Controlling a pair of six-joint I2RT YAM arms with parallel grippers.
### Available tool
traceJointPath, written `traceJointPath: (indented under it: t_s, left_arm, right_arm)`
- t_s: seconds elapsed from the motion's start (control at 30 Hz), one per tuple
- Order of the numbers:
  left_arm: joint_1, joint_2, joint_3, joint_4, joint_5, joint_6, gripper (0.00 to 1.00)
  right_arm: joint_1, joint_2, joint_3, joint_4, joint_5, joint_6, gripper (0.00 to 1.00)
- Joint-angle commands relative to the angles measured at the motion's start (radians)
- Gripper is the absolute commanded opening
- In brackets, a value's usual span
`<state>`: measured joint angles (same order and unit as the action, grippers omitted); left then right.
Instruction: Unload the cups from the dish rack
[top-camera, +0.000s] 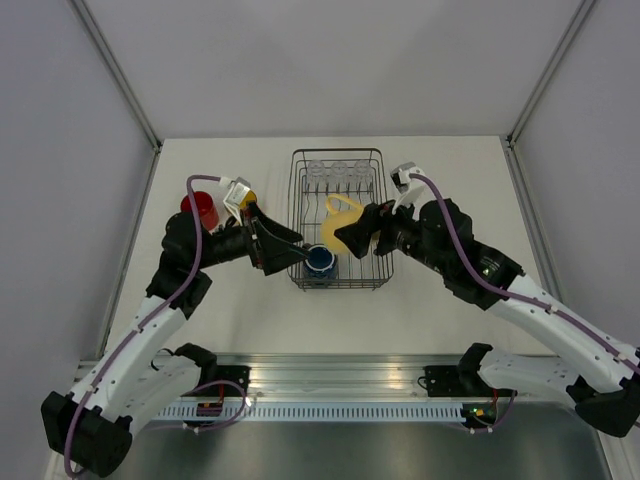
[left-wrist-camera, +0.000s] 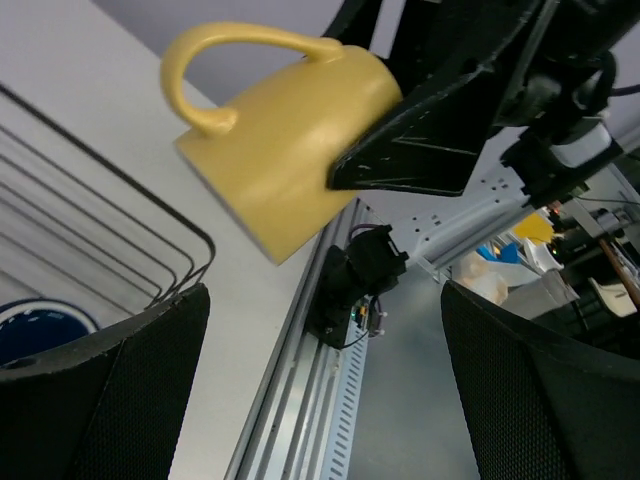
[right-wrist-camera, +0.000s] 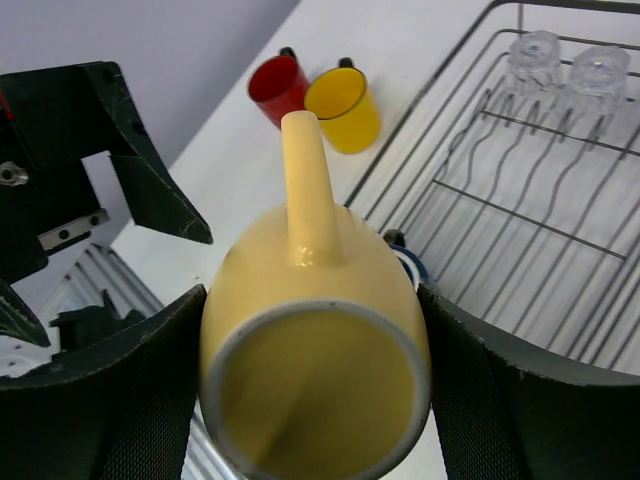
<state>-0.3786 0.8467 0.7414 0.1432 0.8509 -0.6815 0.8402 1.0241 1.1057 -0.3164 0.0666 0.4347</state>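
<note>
In the right end effector (top-camera: 352, 236), gripped on both sides close to the base, a pale cream-yellow mug (right-wrist-camera: 315, 340). Lifted clear in the air over the middle of the dish rack (top-camera: 297, 205), tipped on its side, base toward the right wrist camera, handle pointing away from it. At the rack's near-left corner, the left end effector (top-camera: 296, 252), spread wide and holding nothing, just beside a dark blue mug (top-camera: 320, 260) sitting inside that same corner of the rack. Along the rack's far edge, a row of three clear glass tumblers (top-camera: 338, 170), beyond the upright plate tines (right-wrist-camera: 520, 150). Out on the worktop (top-camera: 250, 315), left of the rack and toward the far-left corner, a red mug (right-wrist-camera: 278, 88) and an orange-yellow mug (right-wrist-camera: 343, 105): both upright, mouths up, side by side and touching or very nearly so, handles turned toward the far edge. Orange-yellow one largely hidden behind the left wrist in the top view.
</note>
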Motion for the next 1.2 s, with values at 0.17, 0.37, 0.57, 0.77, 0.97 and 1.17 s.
traceJointPath:
  t_s: [0.17, 0.37, 0.57, 0.77, 0.97, 1.17]
  left_arm:
    - [-0.12, 0.02, -0.057, 0.506, 0.007, -0.174, 1.0]
    - [-0.186, 0.048, -0.071, 0.62, -0.027, -0.205, 0.99]
    - [-0.289, 0.04, -0.115, 0.763, -0.096, -0.176, 0.91]
    - [-0.333, 0.017, -0.145, 0.802, -0.17, -0.118, 0.67]
    - [-0.338, -0.006, -0.171, 0.831, -0.208, -0.098, 0.33]
    - [-0.339, -0.014, -0.165, 0.829, -0.251, -0.082, 0.05]
  right_arm:
    - [-0.004, -0.12, -0.058, 0.324, -0.183, 0.169, 0.2]
    - [-0.004, -0.168, -0.127, 0.465, -0.174, 0.243, 0.2]
    - [-0.004, -0.165, -0.199, 0.595, -0.162, 0.381, 0.2]
    - [-0.004, -0.171, -0.254, 0.724, -0.185, 0.473, 0.2]
    - [-0.004, -0.176, -0.335, 0.833, -0.225, 0.567, 0.19]
    - [0.003, -0.164, -0.383, 0.91, -0.261, 0.63, 0.19]
